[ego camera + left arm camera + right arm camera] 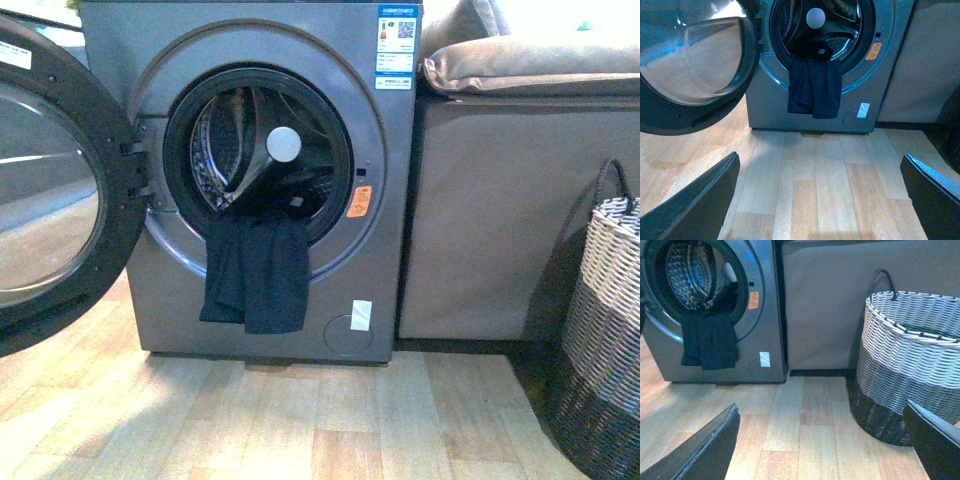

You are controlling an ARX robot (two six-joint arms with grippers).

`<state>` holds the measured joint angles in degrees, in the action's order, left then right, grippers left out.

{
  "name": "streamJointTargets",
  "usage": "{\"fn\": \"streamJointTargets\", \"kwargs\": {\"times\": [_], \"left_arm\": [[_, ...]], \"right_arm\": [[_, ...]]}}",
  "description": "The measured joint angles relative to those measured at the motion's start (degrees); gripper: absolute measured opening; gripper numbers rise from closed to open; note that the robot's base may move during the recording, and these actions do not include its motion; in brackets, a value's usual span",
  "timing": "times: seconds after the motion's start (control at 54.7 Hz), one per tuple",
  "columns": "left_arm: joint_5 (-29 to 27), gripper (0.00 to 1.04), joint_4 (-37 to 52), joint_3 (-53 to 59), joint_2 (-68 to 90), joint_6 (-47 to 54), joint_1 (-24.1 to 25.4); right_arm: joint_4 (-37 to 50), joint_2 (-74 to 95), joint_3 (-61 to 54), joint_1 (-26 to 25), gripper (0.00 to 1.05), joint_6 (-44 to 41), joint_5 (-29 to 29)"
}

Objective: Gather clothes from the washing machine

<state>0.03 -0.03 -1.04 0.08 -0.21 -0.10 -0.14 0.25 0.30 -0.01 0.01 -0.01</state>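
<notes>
With the left end effector point(820, 167) and right end effector point(821, 412) both spread wide and empty, the clothes point(255, 275), draped at 6 o'clock over the mouth of the washing machine point(385, 150), are best pinched high on the bunched fabric and drawn straight out.

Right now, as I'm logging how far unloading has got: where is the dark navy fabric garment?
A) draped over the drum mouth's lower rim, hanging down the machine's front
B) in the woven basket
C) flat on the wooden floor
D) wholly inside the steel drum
A: the dark navy fabric garment spills out of the open porthole of the grey metallic front-loading washing machine and hangs limp down its front panel.
</notes>
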Motion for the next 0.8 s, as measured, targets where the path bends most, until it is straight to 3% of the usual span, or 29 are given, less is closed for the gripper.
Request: {"fn": "streamJointTargets", "kwargs": {"times": [0.804], "left_arm": [[0.0, 0.98, 0.0, 0.0, 0.0, 0.0, 0.0]], "right_arm": [[0.0, 0.0, 0.0, 0.0, 0.97, 0.0, 0.0]]}}
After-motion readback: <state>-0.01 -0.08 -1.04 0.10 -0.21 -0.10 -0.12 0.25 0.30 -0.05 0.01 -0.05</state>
